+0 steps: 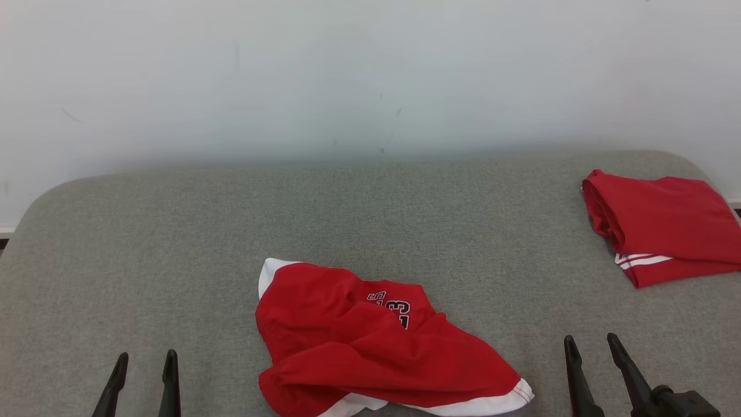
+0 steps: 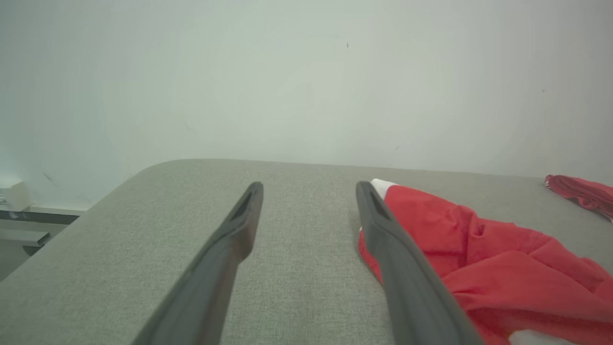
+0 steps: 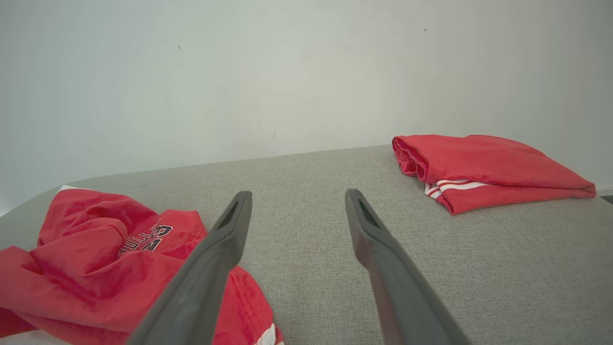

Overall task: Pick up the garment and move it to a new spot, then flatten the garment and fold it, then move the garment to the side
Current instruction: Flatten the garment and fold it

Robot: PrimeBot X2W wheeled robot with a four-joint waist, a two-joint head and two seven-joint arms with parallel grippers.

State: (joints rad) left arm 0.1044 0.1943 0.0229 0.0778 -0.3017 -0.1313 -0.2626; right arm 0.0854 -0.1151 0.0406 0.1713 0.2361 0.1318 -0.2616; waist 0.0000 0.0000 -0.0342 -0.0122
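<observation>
Two garments face you: folded garment [image 1: 660, 226] off to the side, crumpled garment [image 1: 359, 341] unflattened at centre, left gripper [image 1: 146, 353] and right gripper [image 1: 590, 336] gaping empty.

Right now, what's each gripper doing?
Left gripper: open, holding nothing.
Right gripper: open, holding nothing.

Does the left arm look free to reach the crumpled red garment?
Probably yes: the left gripper is open, and bare grey surface lies between it and the crumpled garment.
</observation>
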